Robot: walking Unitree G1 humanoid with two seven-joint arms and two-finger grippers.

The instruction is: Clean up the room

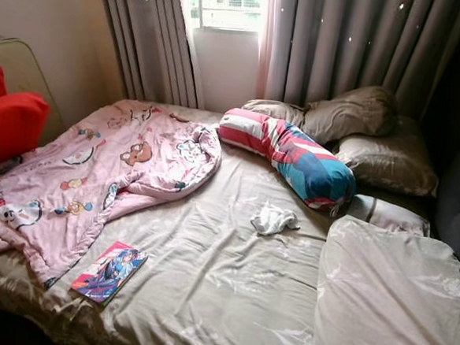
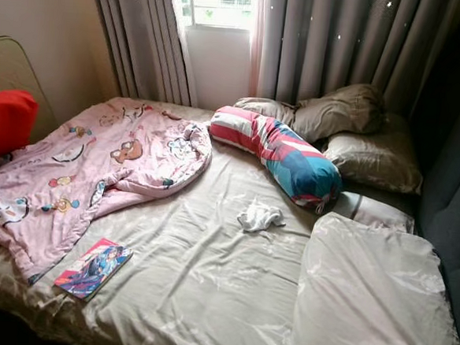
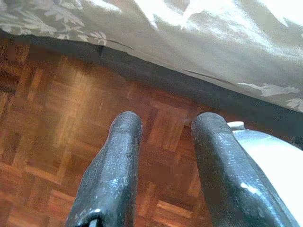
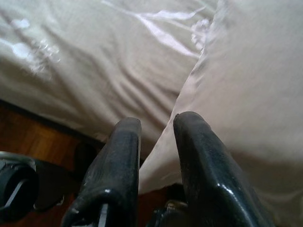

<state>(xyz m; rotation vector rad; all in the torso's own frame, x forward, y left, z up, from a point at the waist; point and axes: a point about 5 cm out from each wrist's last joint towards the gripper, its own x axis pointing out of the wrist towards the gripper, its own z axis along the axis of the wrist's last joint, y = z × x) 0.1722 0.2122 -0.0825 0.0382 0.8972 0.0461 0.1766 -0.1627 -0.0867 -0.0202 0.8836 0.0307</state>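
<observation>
The bed (image 1: pixel 230 283) is still a mess: a pink blanket (image 1: pixel 96 171) lies bunched over its left side, a book (image 1: pixel 109 271) sits by the near edge just beside the blanket's hem, and a small white cloth (image 1: pixel 274 220) lies crumpled mid-bed near the striped bolster (image 1: pixel 294 157). Nothing looks put away yet. Both arms hang low at the near edge, the left gripper (image 3: pixel 163 142) over the wood floor (image 3: pixel 47 118) and the right gripper (image 4: pixel 156 137) against the sheet, each with jaws narrowly apart and empty, likely because no item has been chosen yet.
</observation>
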